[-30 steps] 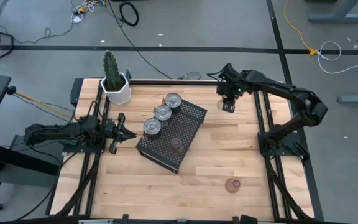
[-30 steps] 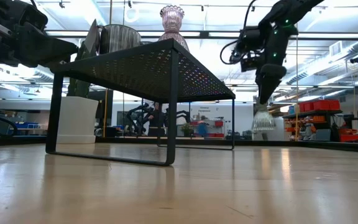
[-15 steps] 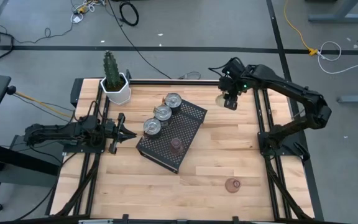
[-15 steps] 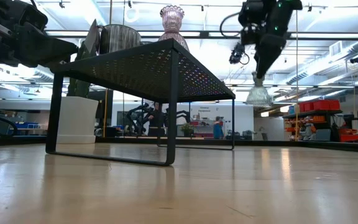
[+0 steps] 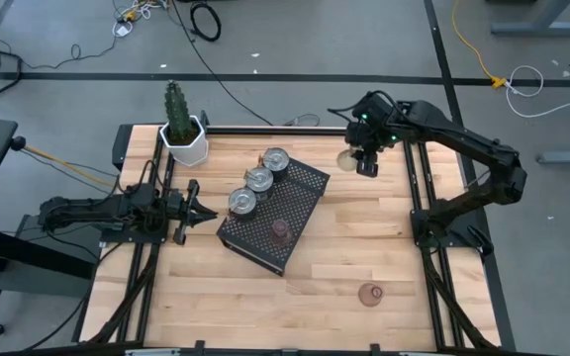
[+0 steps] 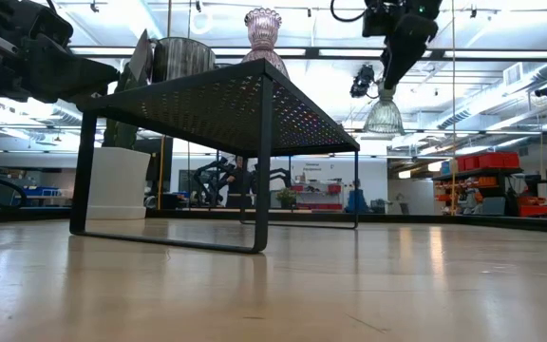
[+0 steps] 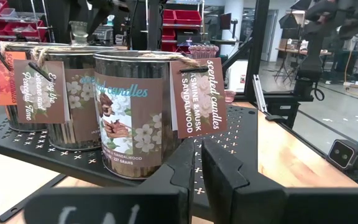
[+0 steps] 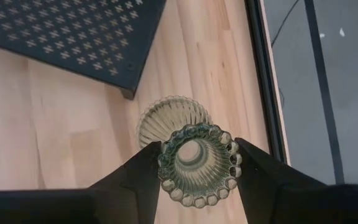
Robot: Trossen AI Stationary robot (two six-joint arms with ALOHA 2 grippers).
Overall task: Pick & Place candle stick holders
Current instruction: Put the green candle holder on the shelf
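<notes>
My right gripper (image 5: 364, 161) hangs over the table's far right part, shut on an olive-yellow glass candle stick holder (image 6: 384, 115). The holder is well above the wood. A black perforated tray (image 5: 300, 203) stands mid-table on its legs, with three silver tins (image 5: 258, 180) and a pinkish glass holder (image 5: 281, 230) on top of it. Another pinkish holder (image 5: 370, 294) stands on the wood at the near right. My left gripper (image 5: 198, 210) waits shut at the table's left, level, facing the tins (image 7: 126, 118). My right gripper pinches the holder's beaded upper rim (image 8: 199, 165) between its two fingers (image 8: 138, 180), one on each side. The fingers come from above, slanting down. The holder hangs below them with its flared ribbed foot (image 8: 166, 118) downward, lifted clear of the table.
A white hexagonal pot with a cactus (image 5: 184, 138) stands at the far left corner. Bare wood lies right of the tray and along the near edge. The table's far rail runs close beside my right gripper.
My right gripper has risen with the olive-yellow holder and drifted slightly toward the tray. The holder has stayed hanging foot-down and is now higher than the tray's top.
</notes>
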